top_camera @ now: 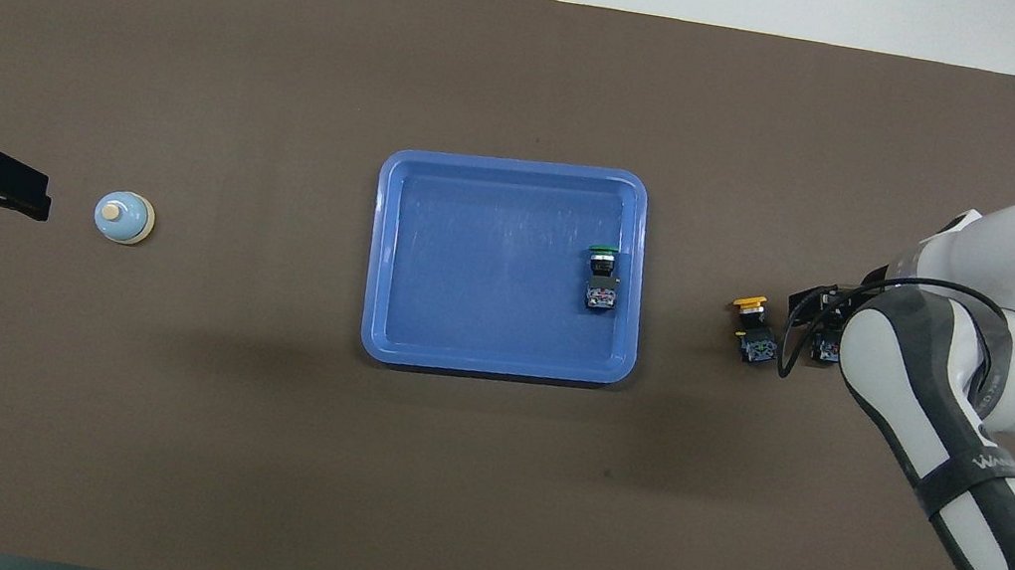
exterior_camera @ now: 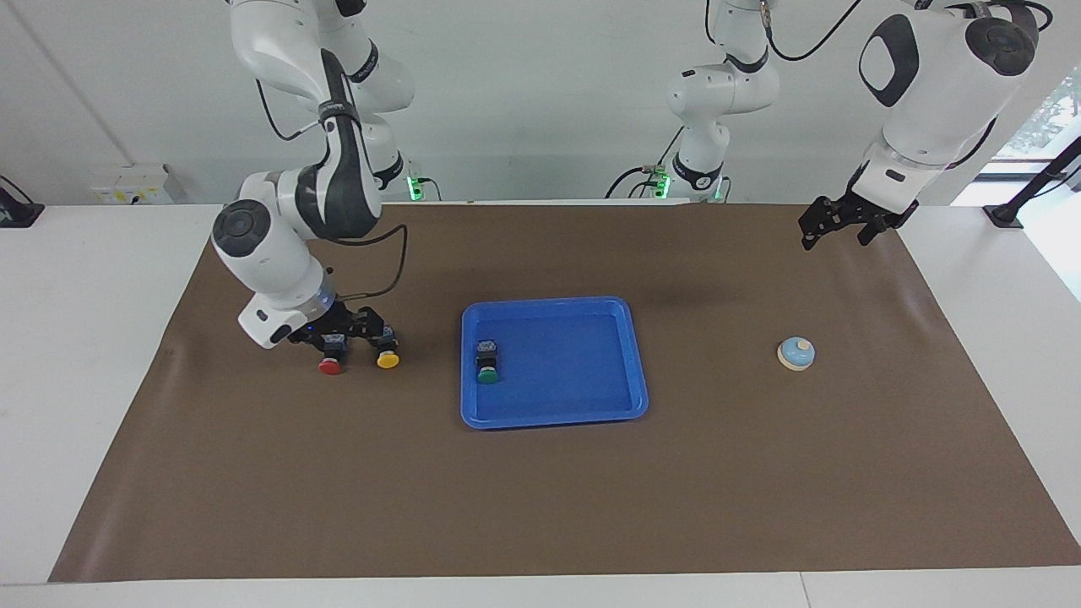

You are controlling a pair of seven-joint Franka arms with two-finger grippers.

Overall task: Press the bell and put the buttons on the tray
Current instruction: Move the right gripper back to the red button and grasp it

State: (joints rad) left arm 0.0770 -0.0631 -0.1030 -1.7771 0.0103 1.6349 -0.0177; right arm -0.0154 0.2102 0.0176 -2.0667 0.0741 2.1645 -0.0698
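Observation:
The blue tray (exterior_camera: 566, 355) (top_camera: 491, 262) lies mid-mat. The green button (exterior_camera: 486, 363) (top_camera: 602, 279) lies on its side in the tray, by the rim toward the right arm's end. The red button (exterior_camera: 330, 365) and the yellow button (exterior_camera: 388, 355) (top_camera: 753, 327) lie side by side on the mat toward the right arm's end. My right gripper (exterior_camera: 336, 336) is open above the red button's black body; in the overhead view the arm hides that button. The bell (exterior_camera: 796, 353) (top_camera: 123, 217) stands toward the left arm's end. My left gripper (exterior_camera: 849, 224) (top_camera: 28, 193) hangs open and empty, raised over the mat beside the bell.
A brown mat (exterior_camera: 540, 507) covers most of the white table. Wide bare mat lies between the tray and the bell, and between the tray and the table's edge farthest from the robots.

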